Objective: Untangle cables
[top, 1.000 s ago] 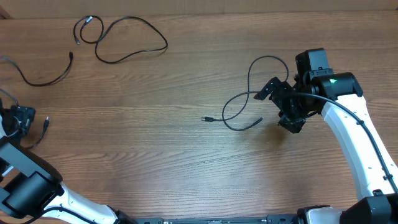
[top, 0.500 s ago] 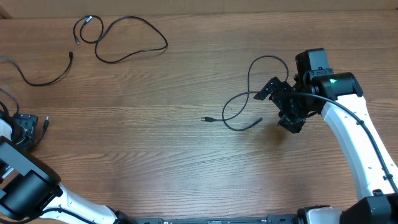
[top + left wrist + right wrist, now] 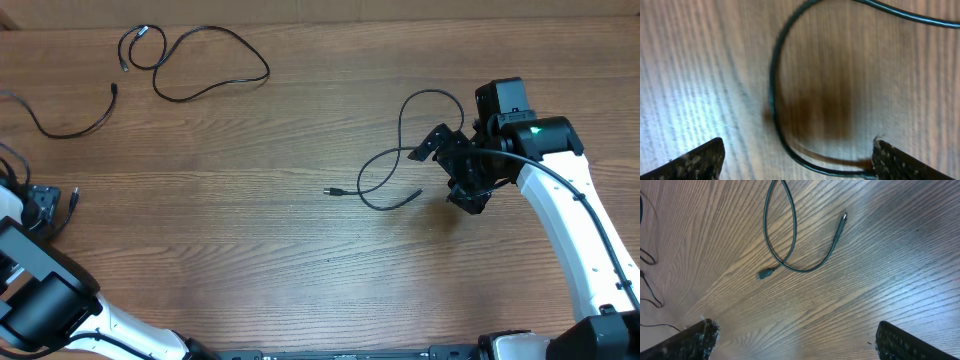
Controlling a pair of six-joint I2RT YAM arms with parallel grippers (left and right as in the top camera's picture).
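Lying just beside the right pincer (image 3: pixel 452 172), on the side toward the middle of the tabletop (image 3: pixel 300 260), a looped cable (image 3: pixel 401 125) rests loose on the wood. The pincer's fingers stand wide apart and grip nothing, and the wrist view shows the cable ahead of them. A long curling cable (image 3: pixel 266 68) and a short cable (image 3: pixel 70 135) lie apart at the far left. The left pincer (image 3: pixel 42 203), at the left edge, is also apart and empty. A dark cord (image 3: pixel 775 100) curves ahead of it; I cannot tell which cord.

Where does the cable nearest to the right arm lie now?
Overhead, the cable lies right of the middle of the table, just left of the right gripper, far from the two cables at top left.
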